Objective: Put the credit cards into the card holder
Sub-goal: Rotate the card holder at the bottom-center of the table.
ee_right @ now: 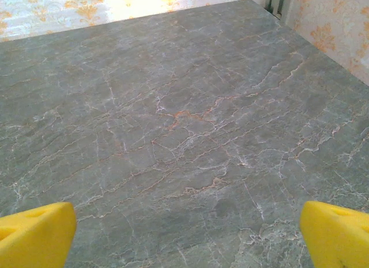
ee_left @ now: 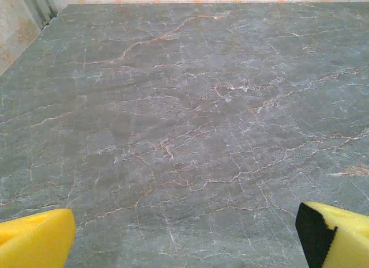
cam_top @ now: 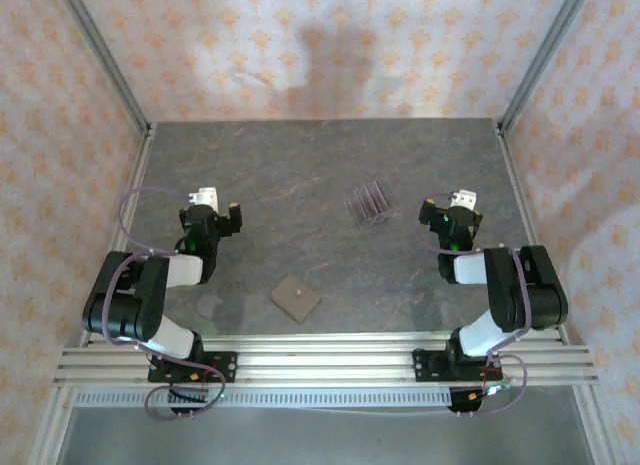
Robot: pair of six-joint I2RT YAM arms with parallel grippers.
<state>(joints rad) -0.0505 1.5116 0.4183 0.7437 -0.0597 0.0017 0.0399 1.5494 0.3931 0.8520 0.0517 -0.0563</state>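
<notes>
1. Silver metal rails run along the near edge of the grey table. The two black arms are bolted to them, one by each near corner.
2. The tan card holder lies flat on the table. It is just in from the near edge, about halfway between the left and right edges. Nothing is touching it.
3. The left gripper hangs over the left side of the table, about halfway between the near edge and the far edge. Its yellow fingers are wide apart, and there is just bare grey table between them.
4. The right gripper hangs over the right side, about as far back as the left one. Its yellow fingers are wide apart too, with bare table between them.
5. A clear rack stands on the table a little right of the middle. It is between the two grippers and closer to the right one.
6. The credit cards stand on their edges in the rack. They look thin and dark. I cannot tell how many there are.
7. The rack and the card holder are well apart.
8. Walls with an orange flower pattern stand past the far edge and along both sides.
</notes>
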